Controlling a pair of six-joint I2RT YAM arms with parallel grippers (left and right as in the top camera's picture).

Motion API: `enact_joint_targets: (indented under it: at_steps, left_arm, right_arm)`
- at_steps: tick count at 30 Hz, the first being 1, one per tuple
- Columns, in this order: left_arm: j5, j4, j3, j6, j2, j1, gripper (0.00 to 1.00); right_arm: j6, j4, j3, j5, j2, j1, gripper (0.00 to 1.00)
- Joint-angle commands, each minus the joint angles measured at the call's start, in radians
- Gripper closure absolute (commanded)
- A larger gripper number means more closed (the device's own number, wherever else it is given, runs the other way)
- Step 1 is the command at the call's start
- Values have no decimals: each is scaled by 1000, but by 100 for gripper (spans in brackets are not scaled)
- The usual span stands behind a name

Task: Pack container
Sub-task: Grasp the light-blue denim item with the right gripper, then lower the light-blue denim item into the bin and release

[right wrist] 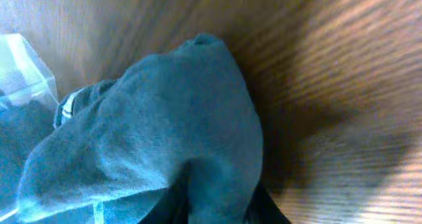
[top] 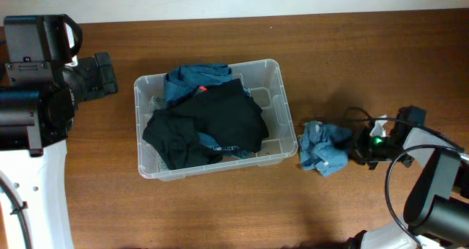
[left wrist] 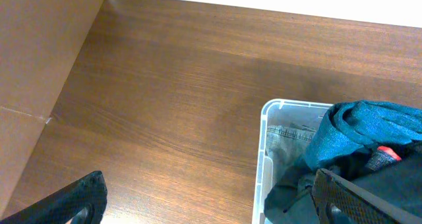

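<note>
The clear plastic container [top: 275,102] stands in the middle of the table, holding black and teal clothes [top: 209,121]. Its corner also shows in the left wrist view [left wrist: 267,158]. A light blue garment [top: 322,146] lies on the table just right of the container. My right gripper [top: 357,148] is shut on the right edge of that garment; in the right wrist view the blue cloth [right wrist: 165,125] fills the space between the fingers [right wrist: 217,204]. My left gripper [left wrist: 211,204] is open and empty, held above the table left of the container.
The wooden table [top: 220,212] stretches around the container. The left arm's body [top: 44,80] sits at the far left. Cables [top: 359,117] lie near the right gripper. A brown wall panel [left wrist: 39,66] stands at the table's left edge.
</note>
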Motion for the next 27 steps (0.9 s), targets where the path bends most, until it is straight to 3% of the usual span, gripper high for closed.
enact_joint_targets:
  at_steps: [1, 3, 10, 12, 15, 18, 21, 27]
  left_arm:
    - [-11, 3, -1, 5, 2, 3, 0]
    - [-11, 3, -1, 5, 2, 3, 1]
    - [-11, 3, -1, 5, 2, 3, 1]
    - [-11, 3, -1, 5, 2, 3, 0]
    - [-10, 3, -1, 5, 2, 3, 0]
    - [-11, 3, -1, 5, 2, 3, 1]
    - [-11, 3, -1, 5, 2, 3, 0]
    - [-10, 3, -1, 5, 2, 3, 1]
  right_arm:
    - [-14, -8, -10, -57, -47, 11, 91]
    - [-14, -38, 9, -76, -131, 11, 96]
    - [3, -120, 149, -286, -480, 41, 96]
    - [87, -79, 216, -391, -572, 96, 96]
    - [237, 119, 264, -486, -643, 248, 96]
    - [370, 340, 265, -459, -646, 433, 96]
    - [437, 506, 265, -302, -582, 680, 96]
    - [389, 587, 265, -110, -323, 964, 96]
